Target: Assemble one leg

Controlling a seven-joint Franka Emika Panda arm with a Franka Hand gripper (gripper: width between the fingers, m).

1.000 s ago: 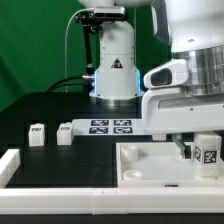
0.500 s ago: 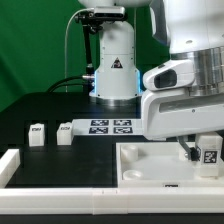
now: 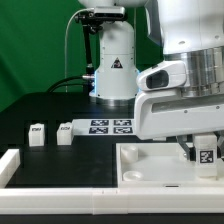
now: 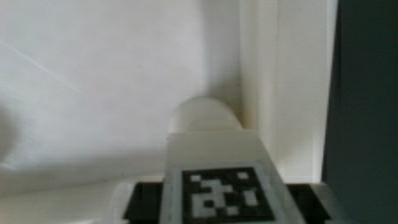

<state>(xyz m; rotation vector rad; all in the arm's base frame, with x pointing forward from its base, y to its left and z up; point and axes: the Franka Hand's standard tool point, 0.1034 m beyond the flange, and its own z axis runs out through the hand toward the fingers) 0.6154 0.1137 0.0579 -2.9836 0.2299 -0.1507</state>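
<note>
White leg (image 3: 206, 152) between fingers (image 3: 187, 150), at panel (image 3: 150, 166)

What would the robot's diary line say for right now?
gripper: shut on the leg | where: over the white panel, contact unclear | spare legs: three, on the table

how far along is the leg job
Done: the gripper has a leg picked up. In hand: it holds it at a corner of the panel. Left: seating it; whether it is seated yet cannot be told. Three more legs wait on the table.
</note>
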